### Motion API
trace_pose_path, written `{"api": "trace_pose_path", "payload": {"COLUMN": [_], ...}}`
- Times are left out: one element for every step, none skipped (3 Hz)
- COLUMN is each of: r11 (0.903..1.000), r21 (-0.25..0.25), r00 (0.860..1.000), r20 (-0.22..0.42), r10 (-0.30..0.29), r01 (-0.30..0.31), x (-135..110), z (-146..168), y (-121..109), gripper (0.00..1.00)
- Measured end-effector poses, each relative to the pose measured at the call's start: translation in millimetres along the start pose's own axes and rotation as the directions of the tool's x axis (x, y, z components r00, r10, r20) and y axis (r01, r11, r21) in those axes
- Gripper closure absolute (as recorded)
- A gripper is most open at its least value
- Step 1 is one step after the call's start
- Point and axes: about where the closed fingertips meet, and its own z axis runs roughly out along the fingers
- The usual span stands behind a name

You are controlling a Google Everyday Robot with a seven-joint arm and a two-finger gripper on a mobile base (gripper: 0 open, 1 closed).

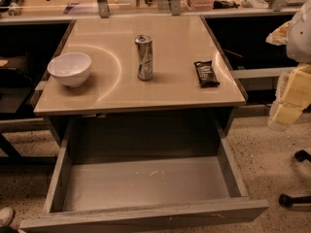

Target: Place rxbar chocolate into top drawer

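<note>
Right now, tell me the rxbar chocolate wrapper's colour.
The rxbar chocolate: black, white lettering, camera view; claw at right edge.

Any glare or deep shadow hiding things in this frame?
Camera view: warm dim light; curved glare arcs on the beige tabletop near the white bowl; the small black-wrapped bar stands out; the open grey drawer is shadowed at the back; the end effector sits at the right edge.

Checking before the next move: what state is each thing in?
top drawer: pulled open, bar not inside
rxbar chocolate: lying flat, right side of tabletop
can: upright, mid-table
bowl: upright, left side
claw: right edge, beside the table, apart from the bar
</note>
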Motion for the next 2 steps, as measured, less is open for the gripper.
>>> {"api": "trace_pose_path", "payload": {"r11": [1.0,0.9999], "r21": [0.0,0.002], "r00": [1.0,1.0], "r20": [0.0,-0.004], "r10": [0.0,0.016], "r01": [0.0,-0.016], "x": [0.0,-4.2], "z": [0.0,1.3], "y": [0.0,-5.1], "gripper": [0.0,0.0]}}
